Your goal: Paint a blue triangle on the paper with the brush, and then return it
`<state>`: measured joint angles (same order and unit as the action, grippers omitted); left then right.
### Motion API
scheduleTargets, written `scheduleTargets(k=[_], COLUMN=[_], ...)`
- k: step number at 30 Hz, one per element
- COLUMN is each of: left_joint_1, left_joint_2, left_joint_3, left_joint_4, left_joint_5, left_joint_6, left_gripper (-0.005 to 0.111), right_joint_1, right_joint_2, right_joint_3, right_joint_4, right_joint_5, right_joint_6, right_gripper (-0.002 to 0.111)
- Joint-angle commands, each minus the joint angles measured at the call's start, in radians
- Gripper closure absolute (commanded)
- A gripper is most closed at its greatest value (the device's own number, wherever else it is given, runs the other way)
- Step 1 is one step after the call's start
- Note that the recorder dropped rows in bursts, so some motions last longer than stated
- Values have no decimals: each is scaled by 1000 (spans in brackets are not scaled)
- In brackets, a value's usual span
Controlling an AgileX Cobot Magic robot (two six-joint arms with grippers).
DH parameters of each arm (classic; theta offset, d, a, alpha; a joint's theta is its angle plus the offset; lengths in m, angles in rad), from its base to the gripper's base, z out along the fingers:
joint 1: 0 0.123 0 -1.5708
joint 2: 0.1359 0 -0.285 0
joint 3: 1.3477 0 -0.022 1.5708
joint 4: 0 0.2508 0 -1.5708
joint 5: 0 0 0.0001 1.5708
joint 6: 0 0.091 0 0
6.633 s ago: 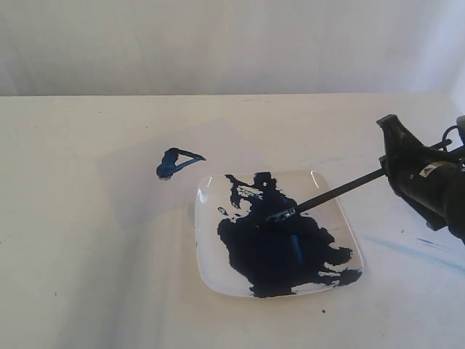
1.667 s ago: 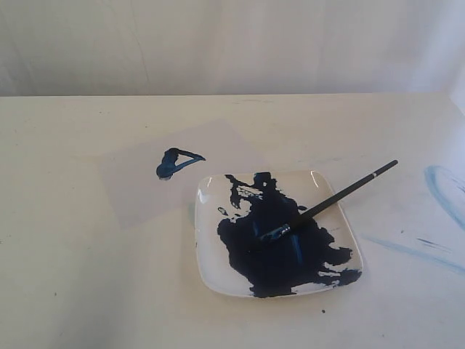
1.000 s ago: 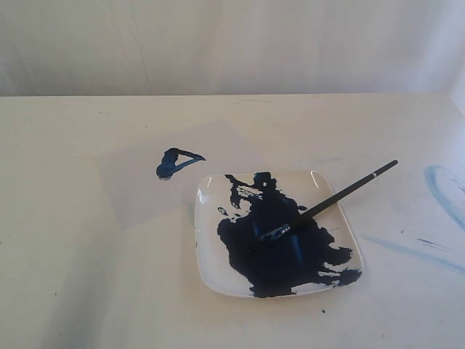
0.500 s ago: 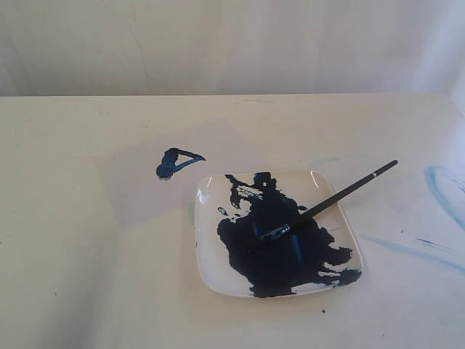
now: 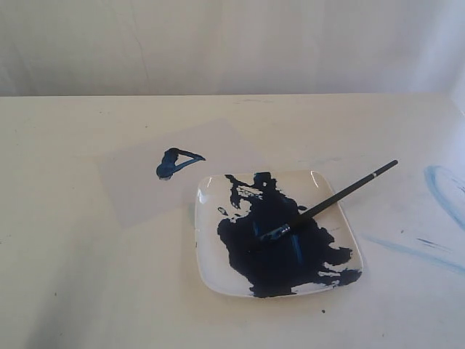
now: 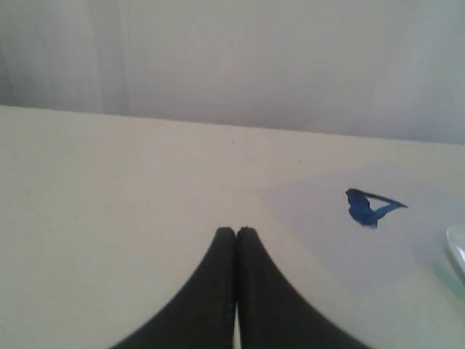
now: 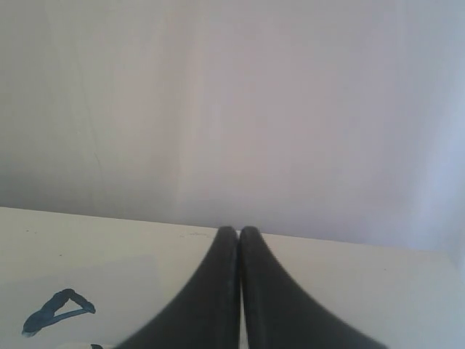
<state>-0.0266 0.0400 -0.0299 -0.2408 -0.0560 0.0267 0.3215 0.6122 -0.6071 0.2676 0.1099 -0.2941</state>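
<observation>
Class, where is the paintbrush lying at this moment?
In the exterior view the paintbrush lies right of centre, bristles in the blue paint on the white plate, handle overhanging its far right rim.

Left end effector (image 6: 236,233): black, smooth, tapered; right end effector (image 7: 239,231) alike, seemingly matte.

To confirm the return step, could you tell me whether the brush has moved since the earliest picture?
Yes, the brush has shifted: its tip lies slightly nearer the near edge of the plate than before.
</observation>
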Motion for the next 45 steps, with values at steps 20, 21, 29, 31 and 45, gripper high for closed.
scheduleTargets(k=[20,21,29,31,45], left_joint_1=[-5,-5,-3,13,61], left_joint_2=[-5,-7,-40,-40,-40], left_joint_3=[30,30,30,30,30], left_joint_4=[233,253,362,362,380], left_joint_5=[291,293,295,295,314], left_joint_6=[-147,-147,-171,-171,-197], left_gripper=[107,107,107,107,107], right_joint_1=[-3,-3,-3,-3,-3], right_joint_2=[-5,-5,-5,-5,-5], right_joint_3=[3,3,3,3,3], right_joint_4=[-4,-4,-4,-4,-4], right_joint_5=[0,0,0,0,0], right_joint_6=[2,2,2,2,2], right_gripper=[108,108,108,108,108])
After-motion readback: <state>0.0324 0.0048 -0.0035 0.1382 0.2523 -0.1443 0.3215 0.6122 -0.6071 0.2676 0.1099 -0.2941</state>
